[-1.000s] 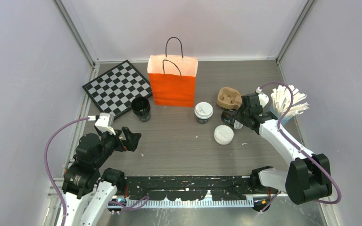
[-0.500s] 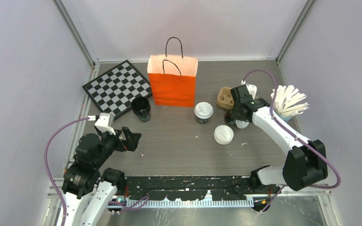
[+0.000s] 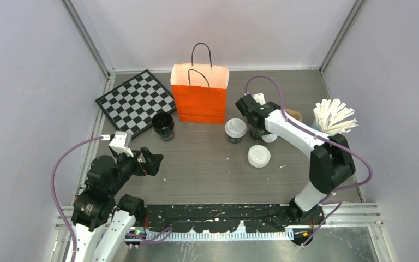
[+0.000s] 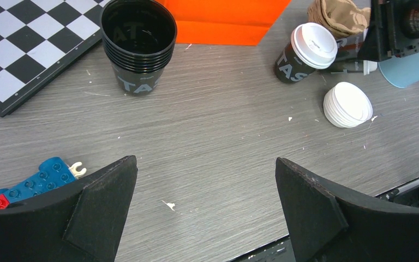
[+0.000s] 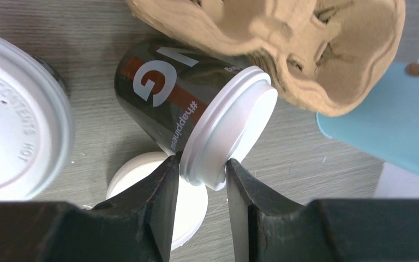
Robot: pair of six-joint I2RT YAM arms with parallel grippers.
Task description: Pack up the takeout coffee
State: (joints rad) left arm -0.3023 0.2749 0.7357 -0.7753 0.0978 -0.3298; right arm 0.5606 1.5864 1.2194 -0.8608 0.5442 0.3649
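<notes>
My right gripper [image 5: 202,174] is shut on the white sip lid [image 5: 230,131] of a takeout coffee [image 5: 161,101], a dark printed cup held tilted on its side. In the top view the right gripper [image 3: 261,132] is just right of a second lidded cup [image 3: 235,130], which stands upright and also shows in the left wrist view [image 4: 306,53]. The orange bag [image 3: 199,94] stands open at the back centre. My left gripper [image 4: 207,180] is open and empty over bare table at the near left [image 3: 150,161].
A stack of black lidless cups [image 3: 163,125] stands left of the bag, by a chessboard [image 3: 135,102]. Stacked white lids [image 3: 258,156] lie under the held cup. A brown cup carrier [image 5: 283,43] and a blue cup of white sticks [image 3: 333,117] are at the right. Toy bricks [image 4: 38,180] lie near left.
My right arm has swung left from the carrier toward the standing lidded cup, carrying the tilted cup with it. The left arm has not moved.
</notes>
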